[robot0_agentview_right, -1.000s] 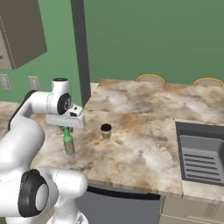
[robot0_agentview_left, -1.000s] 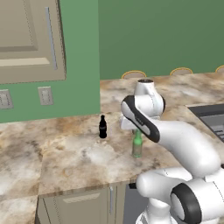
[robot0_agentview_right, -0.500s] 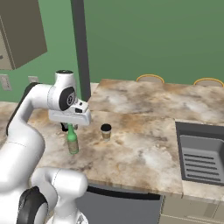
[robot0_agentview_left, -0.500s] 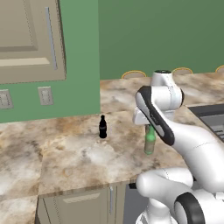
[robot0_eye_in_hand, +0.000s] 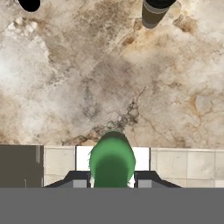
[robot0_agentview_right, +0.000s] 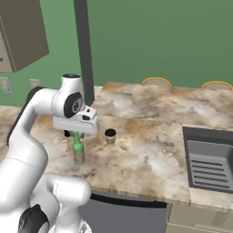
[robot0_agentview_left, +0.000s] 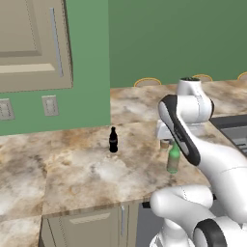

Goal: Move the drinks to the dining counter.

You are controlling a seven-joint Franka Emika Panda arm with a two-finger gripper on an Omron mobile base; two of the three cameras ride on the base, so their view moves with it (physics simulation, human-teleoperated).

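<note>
Hand view, claw [robot0_eye_in_hand: 112,181]: two dark tips clamped on either side of the green bottle [robot0_eye_in_hand: 112,162]; the tips' lower ends are cut off.
Green bottle: hangs upright by its neck from the claw over the counter [robot0_agentview_right: 150,154], near the front edge; whether its base touches the stone cannot be told. In the left base view the arm hides its top [robot0_agentview_left: 173,158].
Paper cup [robot0_agentview_right: 110,136]: well apart from the bottle, farther back; cut by the top edge in the hand view [robot0_eye_in_hand: 154,12].
Black bottle [robot0_agentview_left: 113,140]: stands well apart toward the green wall.
Stool seats [robot0_agentview_right: 156,82]: only rims show behind the far slab.
Sink [robot0_agentview_right: 211,161]: cropped at the right.
</note>
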